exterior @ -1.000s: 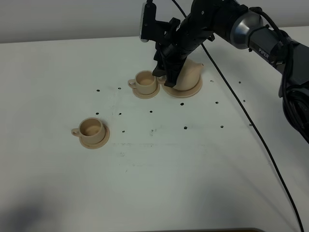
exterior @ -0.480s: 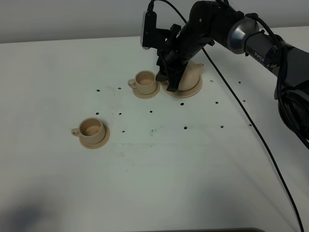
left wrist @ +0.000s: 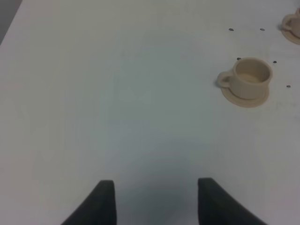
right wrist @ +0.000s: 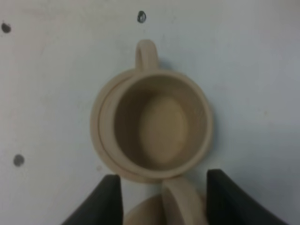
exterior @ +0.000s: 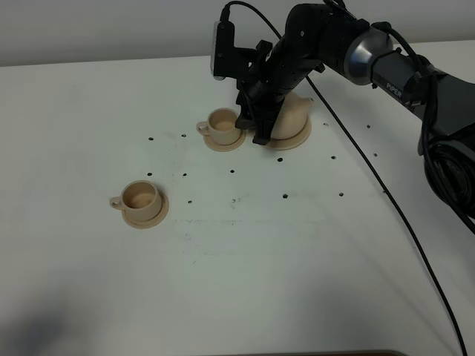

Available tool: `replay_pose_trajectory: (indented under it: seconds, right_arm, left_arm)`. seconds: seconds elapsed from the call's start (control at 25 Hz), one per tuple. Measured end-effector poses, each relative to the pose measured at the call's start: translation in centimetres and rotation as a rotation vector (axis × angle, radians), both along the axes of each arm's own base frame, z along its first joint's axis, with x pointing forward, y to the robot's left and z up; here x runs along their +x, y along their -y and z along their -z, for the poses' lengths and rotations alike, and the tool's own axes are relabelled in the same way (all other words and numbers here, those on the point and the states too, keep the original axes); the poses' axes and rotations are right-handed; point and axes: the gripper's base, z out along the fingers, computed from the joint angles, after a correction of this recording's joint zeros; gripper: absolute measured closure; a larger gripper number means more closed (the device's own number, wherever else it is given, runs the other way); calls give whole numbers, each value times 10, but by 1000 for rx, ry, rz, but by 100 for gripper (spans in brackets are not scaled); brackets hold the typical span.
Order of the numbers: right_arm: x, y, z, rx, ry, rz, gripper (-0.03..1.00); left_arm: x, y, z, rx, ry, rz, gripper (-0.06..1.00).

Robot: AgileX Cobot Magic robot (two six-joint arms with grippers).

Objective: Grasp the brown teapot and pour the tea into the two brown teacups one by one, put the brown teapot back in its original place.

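Note:
The brown teapot [exterior: 294, 115] sits on its wide saucer [exterior: 291, 141], the original place, at the back of the table, largely covered by my right arm. My right gripper [exterior: 257, 127] stands open at the teapot's handle side, between the teapot and the nearer teacup [exterior: 224, 124]. In the right wrist view its fingers [right wrist: 108, 199] flank the teapot's loop handle [right wrist: 180, 199] with gaps on both sides, just beyond that teacup [right wrist: 161, 124]. The other teacup [exterior: 139, 196] stands on its saucer at front left. My left gripper [left wrist: 154, 201] hovers open and empty over bare table, well short of that teacup [left wrist: 251, 77].
The white table top [exterior: 282, 267] carries small dark holes around the cups. A black cable [exterior: 386, 193] runs from the right arm across the right side of the table. The back teacup's rim [left wrist: 293, 23] shows at the edge of the left wrist view.
My right gripper has sunk a little. Its jaws have kept the same spread. The cups and teapot have not moved.

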Motion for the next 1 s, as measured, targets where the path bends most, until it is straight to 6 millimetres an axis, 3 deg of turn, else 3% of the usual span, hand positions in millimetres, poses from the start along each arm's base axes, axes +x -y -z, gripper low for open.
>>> replay_pose_trajectory:
  seconds: [1.0]
  right_arm:
    - [-11, 0, -4, -37, -113, -39, 56]
  left_arm:
    - [0, 0, 0, 0, 1, 0, 51]
